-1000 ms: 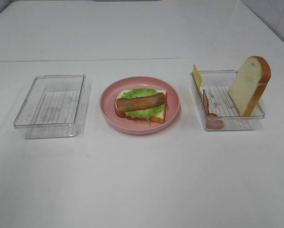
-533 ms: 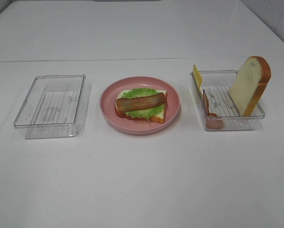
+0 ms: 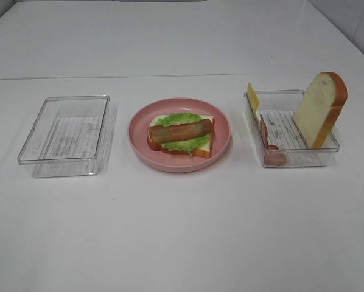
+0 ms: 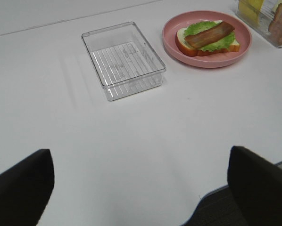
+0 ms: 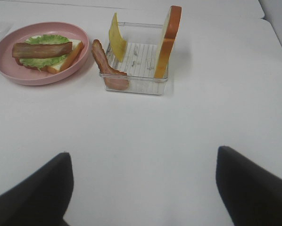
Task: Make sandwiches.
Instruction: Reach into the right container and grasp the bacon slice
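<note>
Starting nearest, the left gripper (image 4: 141, 197) and right gripper (image 5: 143, 188) hang with fingers spread wide, holding nothing; neither shows in the high view. Beyond them the sandwich (image 3: 180, 135) sits mid-frame on the pink plate (image 3: 139, 143), its bacon running left to right and no top slice on it. The bread slice (image 3: 319, 109) stands on edge in the right tray (image 3: 291, 159), so the right arm looks nearer. The cheese (image 3: 252, 97) at that tray's upper-left corner is half hidden.

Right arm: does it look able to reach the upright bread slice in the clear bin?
Probably yes. The right end effector is open, nothing stands between it and the clear bin, and the bread slice stands apart from the cheese and bacon.
</note>
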